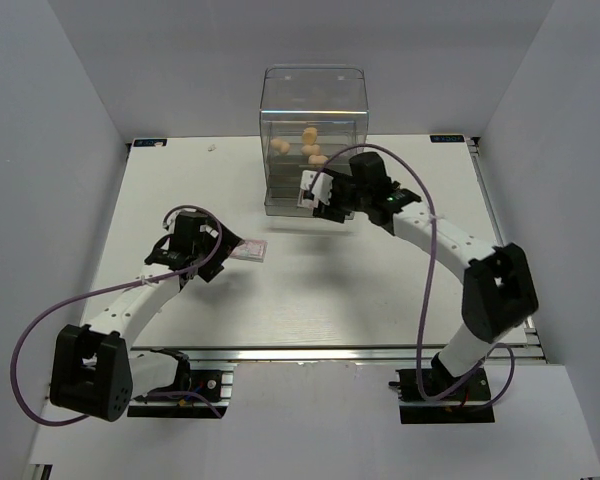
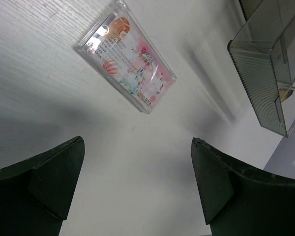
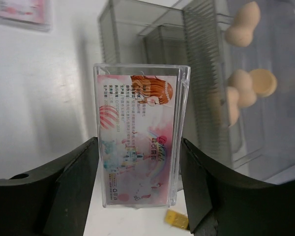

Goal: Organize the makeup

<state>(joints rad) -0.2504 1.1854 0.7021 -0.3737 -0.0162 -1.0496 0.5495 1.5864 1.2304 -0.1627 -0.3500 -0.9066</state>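
My right gripper (image 3: 137, 172) is shut on a flat pink-white packet (image 3: 140, 132) and holds it above the table just in front of the clear drawer box (image 1: 313, 135); in the top view the gripper (image 1: 318, 192) is at the box's lower front. Peach sponges (image 1: 310, 145) sit inside the box and show in the right wrist view (image 3: 242, 30). A second pink-white packet (image 1: 248, 250) lies flat on the table; it also shows in the left wrist view (image 2: 124, 62). My left gripper (image 2: 137, 162) is open and empty just short of it (image 1: 212, 250). The lipstick tubes are not in view.
A small yellow piece (image 3: 178, 220) lies on the table below the held packet. The box's open lower drawer (image 2: 265, 73) juts toward the arms. The white table (image 1: 310, 300) is bounded by grey walls on three sides.
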